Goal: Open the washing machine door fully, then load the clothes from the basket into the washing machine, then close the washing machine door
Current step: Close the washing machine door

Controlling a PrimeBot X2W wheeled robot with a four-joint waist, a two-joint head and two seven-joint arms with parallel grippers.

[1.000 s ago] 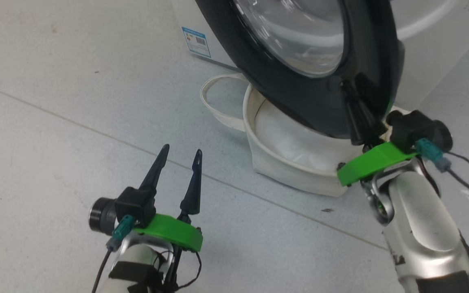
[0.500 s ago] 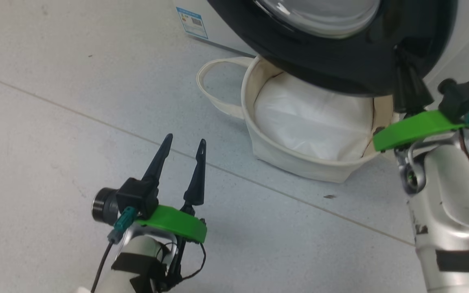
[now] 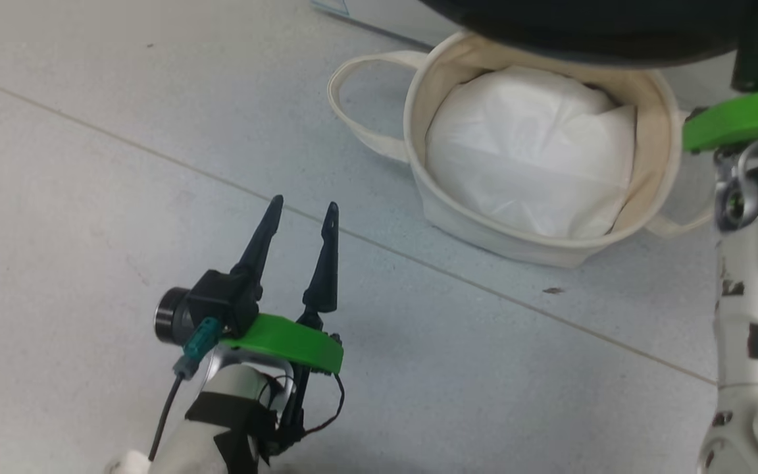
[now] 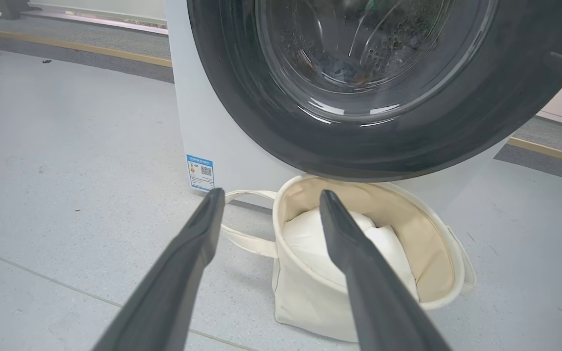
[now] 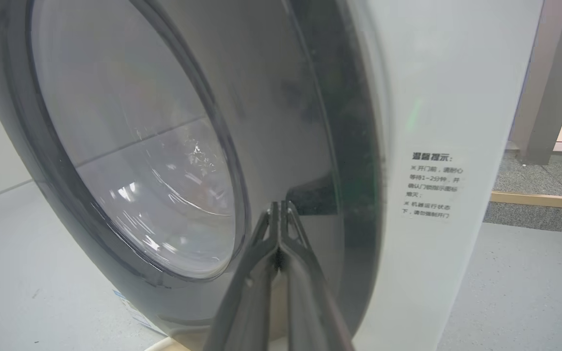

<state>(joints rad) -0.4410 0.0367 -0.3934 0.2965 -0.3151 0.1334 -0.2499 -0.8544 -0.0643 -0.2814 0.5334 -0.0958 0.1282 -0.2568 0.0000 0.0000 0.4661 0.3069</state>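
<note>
The washing machine door [image 4: 242, 97], a black rim round a clear glass bowl, stands close against the white washing machine [image 4: 212, 122]. Whether it is latched I cannot tell. Through the glass shows a bit of blue and orange clothes [image 4: 344, 68]. My right gripper [image 5: 280, 205] is shut and empty, its tips pressed on the door's black rim [image 5: 271, 97] beside the machine's front [image 5: 432, 97]. The cream basket [image 3: 484, 230] sits on the floor under the door [image 3: 583, 33], with a white liner sheet [image 3: 530, 151] inside. My left gripper [image 3: 303, 207] hovers open over the floor, left of the basket [image 4: 300, 297].
Grey tiled floor [image 3: 122, 164] spreads to the left and front of the basket. A blue label [image 4: 199, 171] marks the machine's lower left corner and printed text [image 5: 432, 185] its front. My right forearm [image 3: 757, 296] stands at the right edge of the head view.
The head camera has tilted down. The door has swung toward the machine with my shut right gripper on its rim, uncovering the basket. My left gripper stays open in place.
</note>
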